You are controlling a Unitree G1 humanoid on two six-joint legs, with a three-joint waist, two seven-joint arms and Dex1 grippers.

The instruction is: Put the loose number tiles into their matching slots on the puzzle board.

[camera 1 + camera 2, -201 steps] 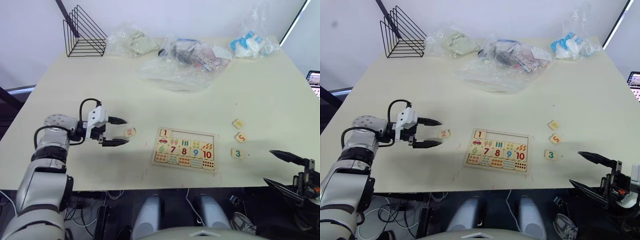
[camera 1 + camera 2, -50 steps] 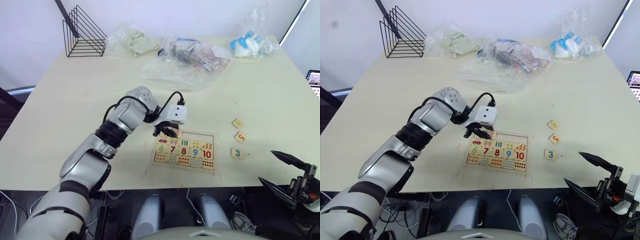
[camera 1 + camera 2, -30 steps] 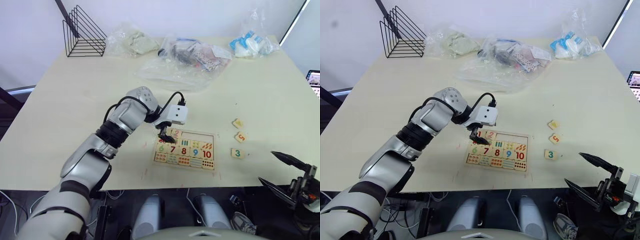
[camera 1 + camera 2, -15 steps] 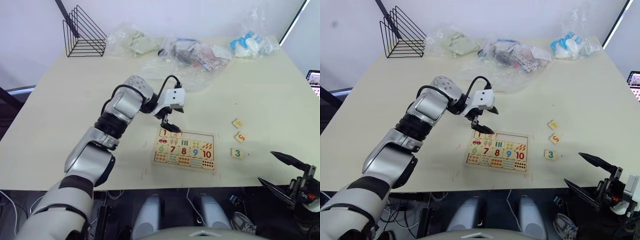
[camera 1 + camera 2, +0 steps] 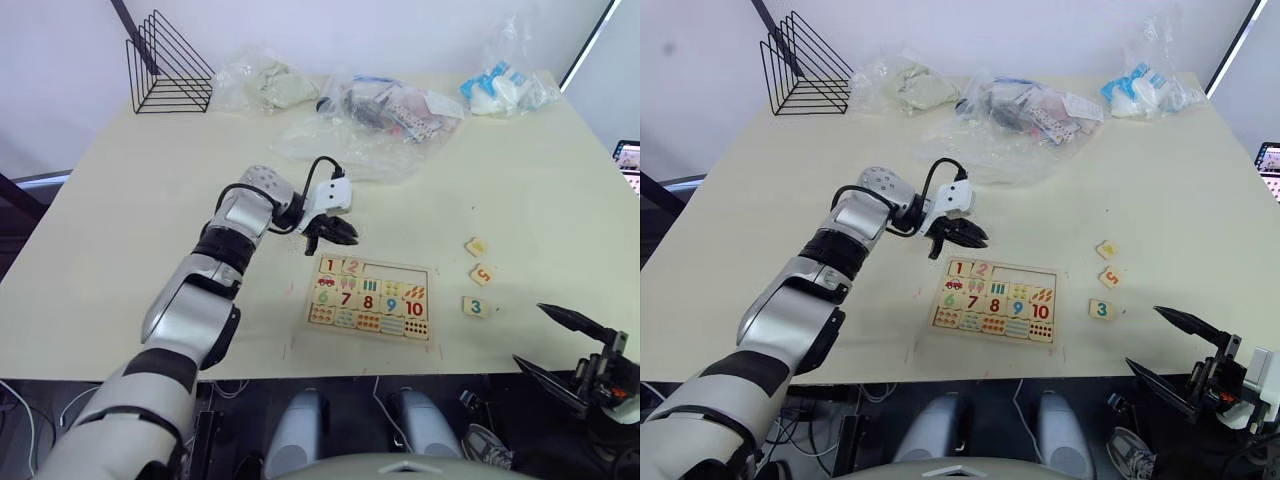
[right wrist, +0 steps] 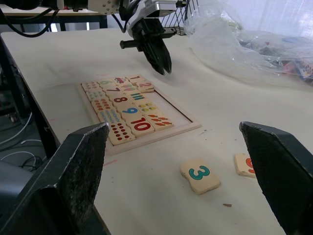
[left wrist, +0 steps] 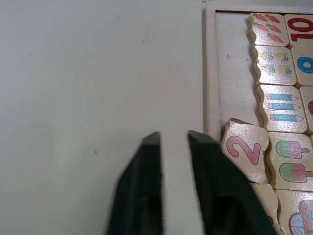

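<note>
On the cream table [image 5: 150,180], the left end effector [image 5: 342,233] hovers just behind the flat pale wooden puzzle board [image 5: 371,297], fingers narrowly parted, holding nothing. Tiles 1 and 2 [image 7: 246,148] sit in its top row. Loose tiles 3 [image 5: 475,307], 5 and one unreadable lie right. The right end effector [image 5: 1180,350] gapes wide.

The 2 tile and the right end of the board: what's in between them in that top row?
Bare wood. In the left eye view, the slots between the 2 tile and the puzzle board's right rim stand empty.
</note>
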